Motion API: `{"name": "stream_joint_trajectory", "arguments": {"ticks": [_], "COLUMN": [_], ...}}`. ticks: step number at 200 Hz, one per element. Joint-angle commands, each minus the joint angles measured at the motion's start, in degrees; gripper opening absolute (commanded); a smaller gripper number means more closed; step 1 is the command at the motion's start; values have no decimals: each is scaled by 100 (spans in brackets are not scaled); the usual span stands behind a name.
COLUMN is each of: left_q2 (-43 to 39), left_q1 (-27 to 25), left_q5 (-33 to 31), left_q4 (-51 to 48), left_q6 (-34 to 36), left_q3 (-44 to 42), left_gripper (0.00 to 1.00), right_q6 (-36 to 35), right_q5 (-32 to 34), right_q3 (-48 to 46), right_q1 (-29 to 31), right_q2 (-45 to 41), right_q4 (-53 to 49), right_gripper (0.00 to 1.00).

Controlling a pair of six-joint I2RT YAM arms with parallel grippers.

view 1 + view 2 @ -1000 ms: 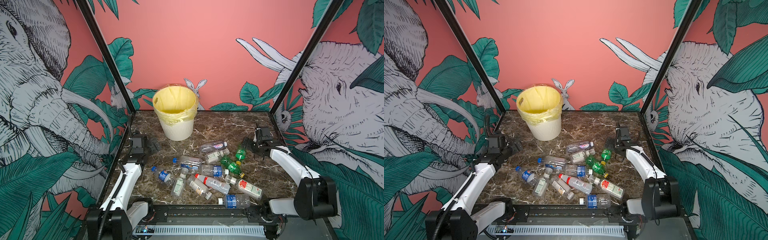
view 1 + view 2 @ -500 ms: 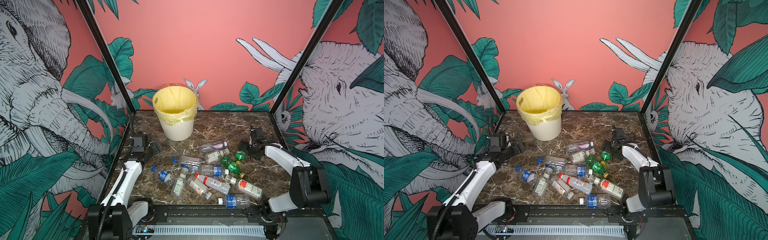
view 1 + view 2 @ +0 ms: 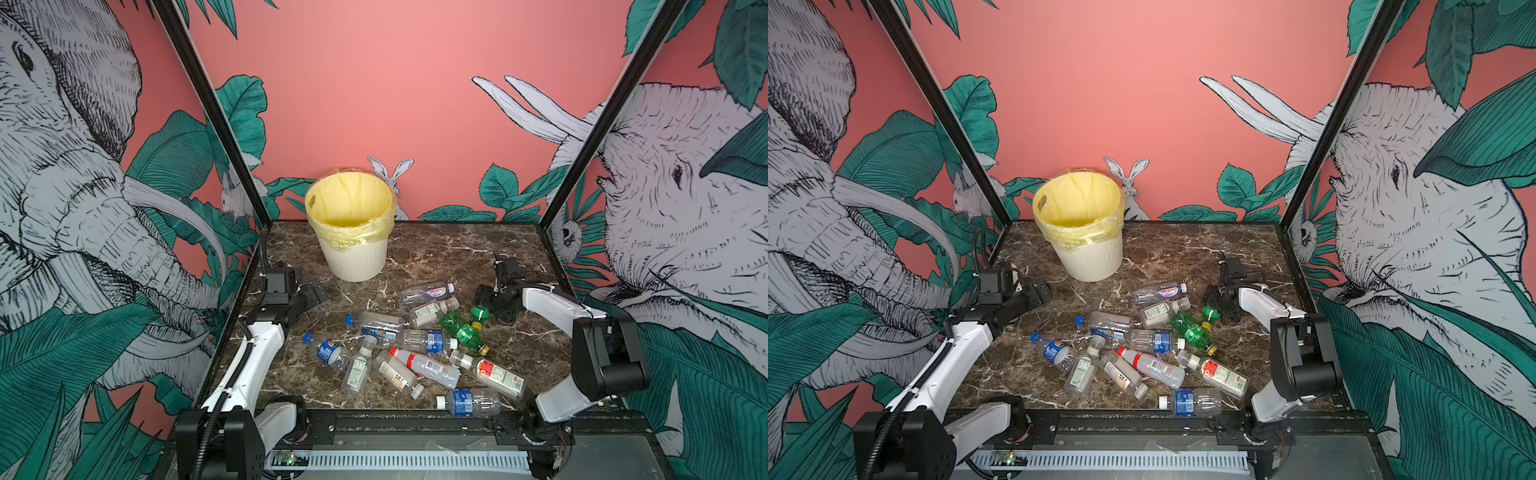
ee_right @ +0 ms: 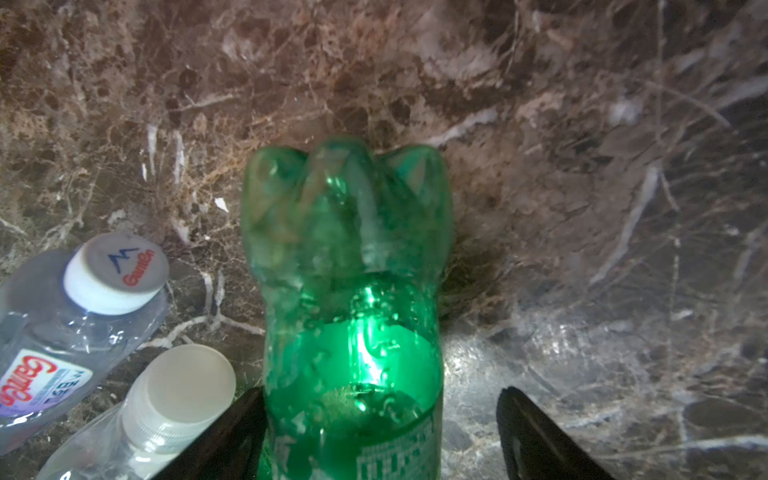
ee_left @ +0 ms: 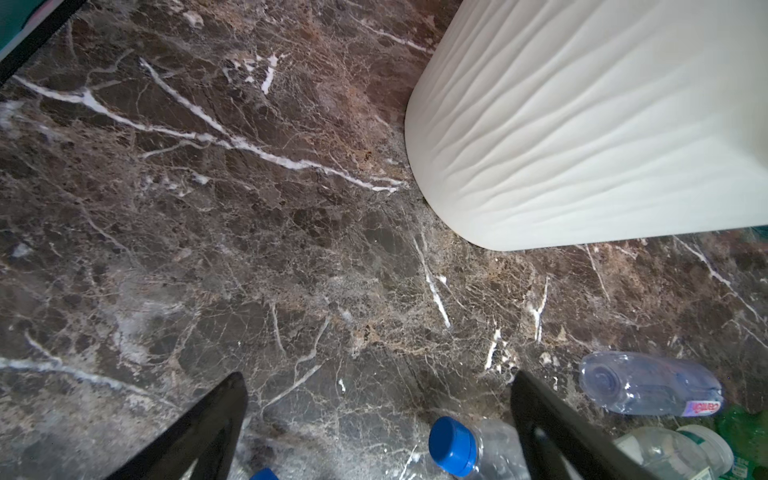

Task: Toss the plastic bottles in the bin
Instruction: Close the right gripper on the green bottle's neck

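At the heap's 2 o'clock edge the right fingers (image 4: 536,436) stand apart astride a green bottle (image 4: 353,311) lying on the table (image 3: 457,257). One finger sits against its side, the other stands clear of it, and its lobed base pokes out past the tips. The left fingers (image 5: 199,432) gape wide over bare table at the heap's 10 o'clock, gripping nothing. A blue-capped bottle (image 3: 374,322) lies just beside them at their 4 o'clock.

I count twelve plastic bottles (image 3: 1150,365), all down on the table in one loose heap: ten clear, two green. One bin (image 3: 353,257) stands upright beyond them, at the heap's 11 o'clock.

The left arm (image 3: 262,353) slants from the near edge towards 1 o'clock. The right arm (image 3: 552,305) folds at a raised elbow and stretches towards 10 o'clock, its wrist dipped to the table.
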Motion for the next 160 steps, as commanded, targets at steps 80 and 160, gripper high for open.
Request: {"name": "stream_joint_trajectory", "arguments": {"ticks": [80,160], "left_q2": [-33,-54], "left_q1": [25,25], "left_q5": [-58,-153], "left_q4": [82,82], "left_q6": [-89,-106], "left_q3": [-148,-165], "left_gripper": [99,99], "right_q6": [89,177], "right_q5": [-95,-252], "right_q3": [240,248], "right_q1": [22,21], "right_q2": [284,210], "right_q4": [226,396], "right_gripper": [68,51]}}
